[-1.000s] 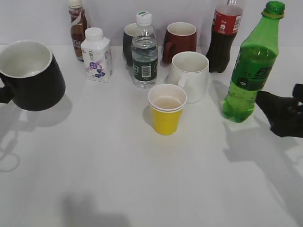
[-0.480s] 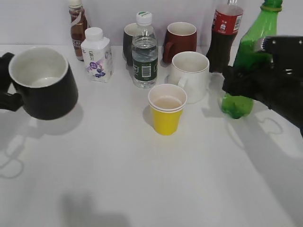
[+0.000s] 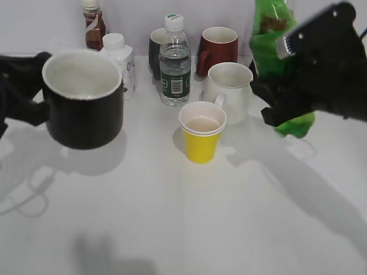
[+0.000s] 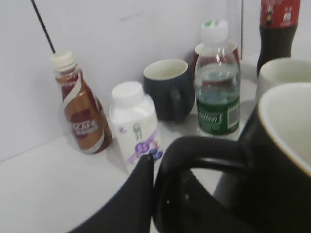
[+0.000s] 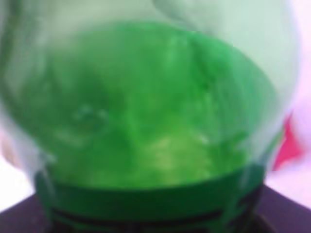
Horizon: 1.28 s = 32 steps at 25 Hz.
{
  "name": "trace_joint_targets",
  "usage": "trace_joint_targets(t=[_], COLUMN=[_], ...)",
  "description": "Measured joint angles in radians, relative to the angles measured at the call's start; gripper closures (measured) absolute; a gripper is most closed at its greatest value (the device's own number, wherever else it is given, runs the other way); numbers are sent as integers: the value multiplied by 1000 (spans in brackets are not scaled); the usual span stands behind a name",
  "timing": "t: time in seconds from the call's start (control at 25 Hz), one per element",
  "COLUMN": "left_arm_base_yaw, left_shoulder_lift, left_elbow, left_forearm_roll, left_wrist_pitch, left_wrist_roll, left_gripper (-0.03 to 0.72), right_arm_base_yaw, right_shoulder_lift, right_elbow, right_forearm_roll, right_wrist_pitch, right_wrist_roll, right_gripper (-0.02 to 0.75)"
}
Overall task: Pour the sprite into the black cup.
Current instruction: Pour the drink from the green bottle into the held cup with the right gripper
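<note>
The black cup (image 3: 86,117) hangs in the air at the left, upright, its white inside showing. My left gripper (image 3: 31,109) is shut on its loop handle (image 4: 209,145); in the left wrist view the fingers (image 4: 153,170) clamp the handle and the cup's body (image 4: 284,165) fills the right side. The sprite (image 3: 268,28) is lifted off the table at the right, its base (image 3: 297,123) clear of the surface and its neck out of frame. My right gripper (image 3: 281,100) is shut round its middle. The right wrist view shows only blurred green bottle (image 5: 146,121).
A yellow paper cup (image 3: 202,134) stands mid-table, a white mug (image 3: 229,86) behind it. Farther back are a water bottle (image 3: 175,63), a dark red mug (image 3: 219,48), a small dark mug (image 3: 155,48), a white milk bottle (image 3: 127,66), a brown bottle (image 3: 93,28) and a cola bottle (image 4: 279,24).
My right gripper closed on the sprite and lifted it up and leftward. My left gripper carried the black cup rightward and higher, toward the middle.
</note>
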Motion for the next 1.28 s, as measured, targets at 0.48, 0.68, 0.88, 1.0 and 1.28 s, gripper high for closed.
trace_joint_targets(t=[0.48,0.68,0.88,1.0,1.28], left_arm_base_yaw=[-153,-184,-193,-193,-237], left_shoulder_lift=[-6,5,5,5,8], left_elbow=[-162,-177,-219,-229,-244], left_forearm_roll=[-58,-77,-81,-82,-89], left_wrist_pitch=[281,352,431,452,515], left_wrist_roll=[-1,-2,-2,-2,-2], left_gripper=[629,629,629,629,629], right_arm_base_yaw=[173,230,267,268,268], right_shoulder_lift=[-54,-3,29,36,36], right_elbow=[-332,-398,-407,-407,-409], right_forearm_roll=[-256,-439,-582,-628,-745], right_wrist_pitch=[561,654,671,674,675], right_wrist_roll=[-241,-241,-243,-244,-244], right_gripper=[322,322,322,322,322])
